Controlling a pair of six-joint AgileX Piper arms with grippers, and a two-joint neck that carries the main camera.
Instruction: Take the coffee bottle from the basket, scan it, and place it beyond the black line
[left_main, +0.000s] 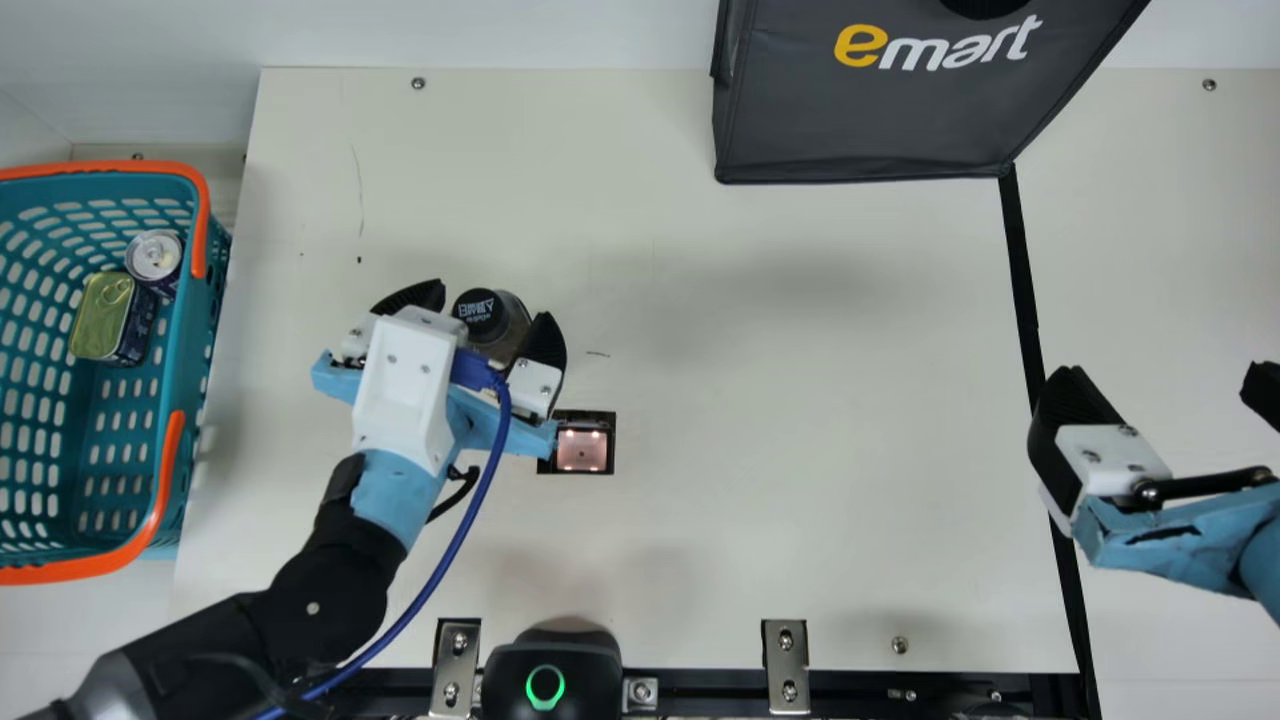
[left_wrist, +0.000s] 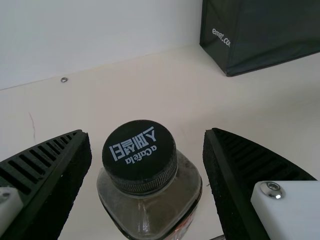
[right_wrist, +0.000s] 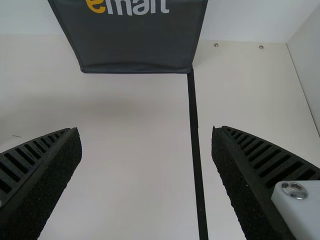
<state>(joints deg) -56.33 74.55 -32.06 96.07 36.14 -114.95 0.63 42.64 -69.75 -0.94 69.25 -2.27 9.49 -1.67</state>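
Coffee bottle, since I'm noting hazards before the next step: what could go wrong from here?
The coffee bottle stands between the fingers of the open left gripper; if one finger touches first, it might nudge or tip it. In the main view, the gripper's blue frame overlaps the edge of the scanner, so it could get in the scan's way. The right gripper, near the black line, might obstruct placing.

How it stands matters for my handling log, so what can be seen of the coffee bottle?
The bottle looks like clear plastic or glass, with rounded corners and a closed black cap, ridged round its side and printed white on top. It appears upright on the table, beyond the scanner window. The left gripper's open fingers flank it, with visible gaps.
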